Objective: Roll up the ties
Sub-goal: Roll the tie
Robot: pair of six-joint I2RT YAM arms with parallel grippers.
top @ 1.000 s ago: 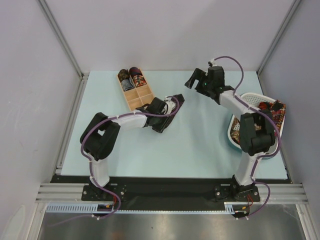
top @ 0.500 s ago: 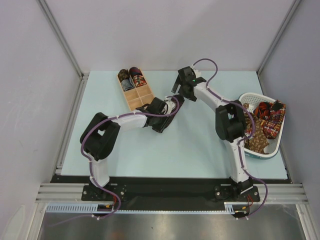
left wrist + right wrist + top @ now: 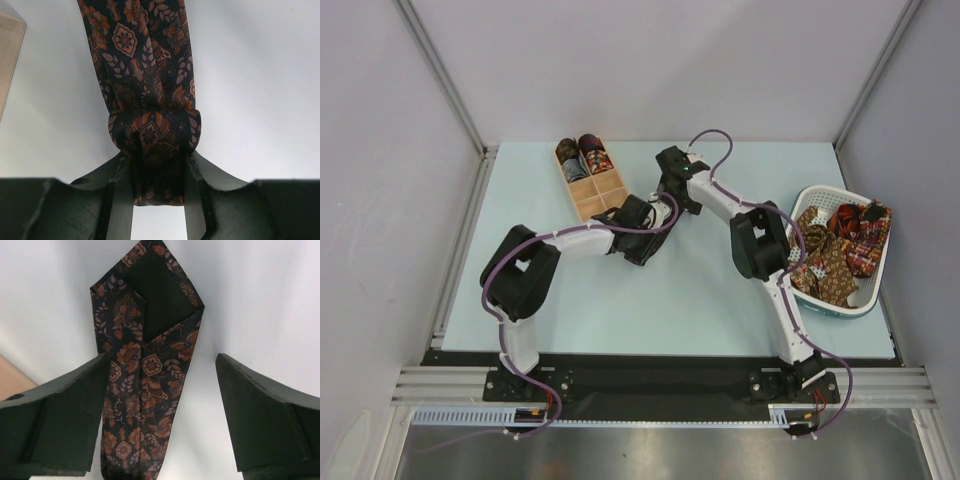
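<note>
Left pincer (image 3: 157,172) clamps the rolled-over end of a dark navy-and-orange paisley fabric tie (image 3: 145,60) lying far-centre on the pale blue surface (image 3: 700,290); right pincer (image 3: 160,365), wide apart, straddles its pointed tip.

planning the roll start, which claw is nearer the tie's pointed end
Right. The right claw hangs open over the tie, the pointed end just ahead of it; the left claw clamps a bunched fold farther back along it.
</note>
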